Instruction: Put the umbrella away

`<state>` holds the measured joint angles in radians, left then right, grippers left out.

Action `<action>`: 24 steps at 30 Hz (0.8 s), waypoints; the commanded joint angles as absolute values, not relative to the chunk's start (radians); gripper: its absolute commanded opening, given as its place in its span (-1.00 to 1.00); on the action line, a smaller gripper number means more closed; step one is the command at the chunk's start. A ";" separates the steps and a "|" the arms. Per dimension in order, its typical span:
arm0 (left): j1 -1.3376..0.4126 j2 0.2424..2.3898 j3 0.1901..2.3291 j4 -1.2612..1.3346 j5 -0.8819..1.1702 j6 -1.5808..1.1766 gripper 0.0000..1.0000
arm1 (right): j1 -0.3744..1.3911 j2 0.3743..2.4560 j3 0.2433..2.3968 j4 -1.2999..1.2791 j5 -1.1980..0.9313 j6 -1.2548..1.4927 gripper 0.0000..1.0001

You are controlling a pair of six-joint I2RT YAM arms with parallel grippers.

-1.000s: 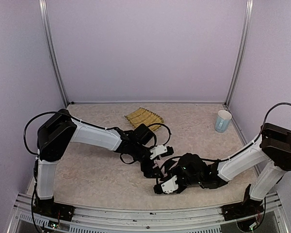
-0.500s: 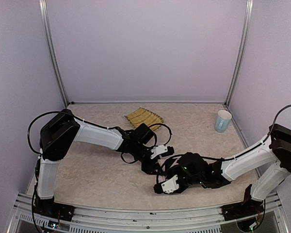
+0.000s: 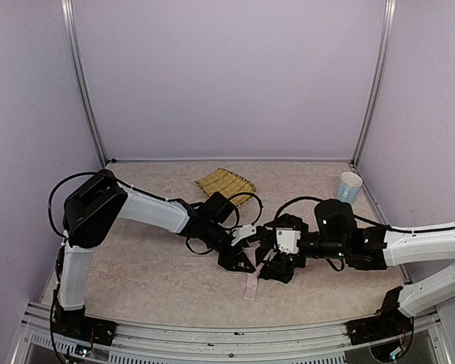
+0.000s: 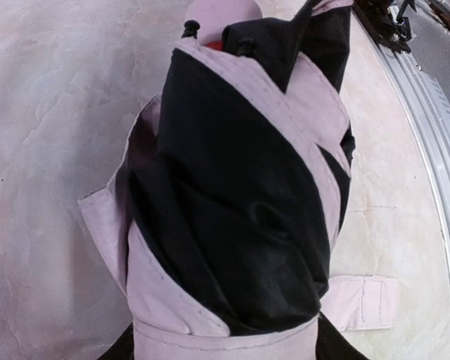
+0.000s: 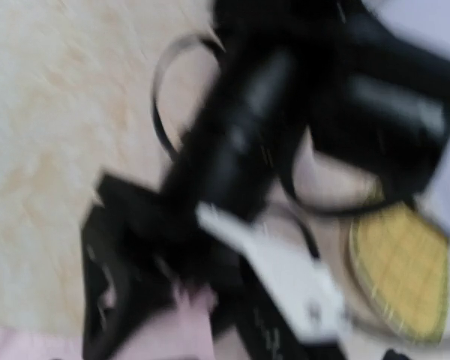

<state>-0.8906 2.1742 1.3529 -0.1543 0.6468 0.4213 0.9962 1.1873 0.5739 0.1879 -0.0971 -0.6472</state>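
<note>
The folded umbrella (image 3: 241, 263) lies as a dark bundle mid-table between both arms, its pale pink strap (image 3: 250, 287) trailing toward the front edge. In the left wrist view the umbrella (image 4: 232, 195) fills the frame with black and pink folds and a strap tab (image 4: 360, 301) at the right. My left gripper (image 4: 225, 349) is shut on its near end, a black finger at each side. My right gripper (image 3: 275, 264) sits just right of the bundle. The right wrist view is blurred and my left gripper fills much of it, with pink fabric (image 5: 172, 330) low down.
A woven bamboo tray (image 3: 224, 184) lies behind the left arm, and it shows yellow (image 5: 397, 262) in the right wrist view. A pale blue cup (image 3: 349, 188) stands at the back right corner. The rail of the frame runs along the front edge.
My right arm has swung from the front of the table up to the middle right, off the spot where it was. The pink strap now lies bare on the table.
</note>
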 commanded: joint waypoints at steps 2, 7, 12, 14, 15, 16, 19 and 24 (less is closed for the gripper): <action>-0.836 2.318 1.324 -0.364 0.677 0.442 -0.53 | 0.953 1.266 0.576 0.124 -0.161 -0.653 0.90; -0.829 2.339 1.351 -0.445 0.707 0.447 -0.58 | 0.955 1.394 0.611 0.099 -0.028 -0.824 1.00; -0.825 2.365 1.388 -0.513 0.727 0.463 -0.58 | 0.960 1.494 0.636 0.131 0.009 -0.955 1.00; -0.828 2.384 1.410 -0.548 0.740 0.481 -0.58 | 0.961 1.539 0.653 0.169 0.054 -0.979 1.00; -0.829 2.391 1.422 -0.564 0.746 0.489 -0.58 | 0.961 1.560 0.663 0.180 0.082 -0.986 1.00; -0.831 2.397 1.430 -0.577 0.751 0.496 -0.58 | 0.961 1.589 0.671 0.188 0.102 -0.997 0.99; -0.837 2.412 1.450 -0.628 0.780 0.535 -0.58 | 0.961 1.642 0.692 0.190 0.125 -1.024 0.84; -0.839 2.419 1.458 -0.682 0.820 0.590 -0.55 | 0.960 1.705 0.705 0.161 0.141 -1.022 0.43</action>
<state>-0.8192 2.2955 1.5272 -0.4026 0.9180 0.5217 0.9604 1.6379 0.6926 0.1802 0.0853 -0.9993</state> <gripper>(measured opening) 0.510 0.790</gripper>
